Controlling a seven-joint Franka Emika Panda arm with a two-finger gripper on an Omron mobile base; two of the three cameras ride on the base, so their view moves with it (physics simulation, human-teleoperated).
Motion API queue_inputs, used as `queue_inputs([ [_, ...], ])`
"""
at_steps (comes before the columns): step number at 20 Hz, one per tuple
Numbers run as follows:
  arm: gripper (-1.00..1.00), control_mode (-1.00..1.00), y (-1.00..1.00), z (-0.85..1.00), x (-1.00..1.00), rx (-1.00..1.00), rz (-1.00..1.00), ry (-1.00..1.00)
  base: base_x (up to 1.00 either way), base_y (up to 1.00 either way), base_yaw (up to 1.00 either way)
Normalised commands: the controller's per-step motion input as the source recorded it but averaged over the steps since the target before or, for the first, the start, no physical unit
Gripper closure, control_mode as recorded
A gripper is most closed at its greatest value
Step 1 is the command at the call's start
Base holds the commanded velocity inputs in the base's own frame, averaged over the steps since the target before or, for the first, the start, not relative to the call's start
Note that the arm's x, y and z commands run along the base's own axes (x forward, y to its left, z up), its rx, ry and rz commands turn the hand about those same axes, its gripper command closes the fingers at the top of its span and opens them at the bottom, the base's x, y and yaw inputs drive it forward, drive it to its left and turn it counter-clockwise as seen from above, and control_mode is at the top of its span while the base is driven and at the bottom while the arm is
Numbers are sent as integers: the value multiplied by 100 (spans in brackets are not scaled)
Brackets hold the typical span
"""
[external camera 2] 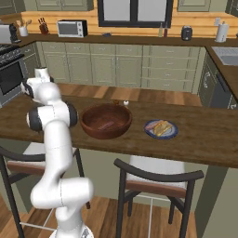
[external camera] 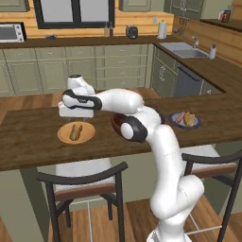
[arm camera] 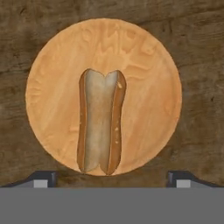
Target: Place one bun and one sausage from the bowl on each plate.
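Gripper (arm camera: 112, 178) spread wide above bun (arm camera: 100, 127) on tan plate (arm camera: 148, 87).

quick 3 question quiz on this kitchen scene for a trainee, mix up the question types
1. True or false: the bun lies on the tan wooden plate.
2. What is left in the bowl? A) a sausage B) two buns C) a spoon
3. Fill in: the gripper hangs above the tan plate with its jaws ____.

Key: 1 true. 2 A, one sausage lies in it. 3 open, nothing between them. The blue plate already carries food.
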Motion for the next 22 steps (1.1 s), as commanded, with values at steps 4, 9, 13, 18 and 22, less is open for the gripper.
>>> queue_inputs([
  [4,-100,-100,-100,57,-57,7,-3,-1,0,0,0],
  [9,-100,-100,-100,5,-36,2,-11,1,0,0,0],
  [13,-100,-100,-100,0,-10,1,-13,5,0,0,0],
  [18,-100,-100,-100,0,4,0,-13,5,0,0,0],
  [22,-100,-100,-100,-3,19,0,-11,4,0,0,0],
])
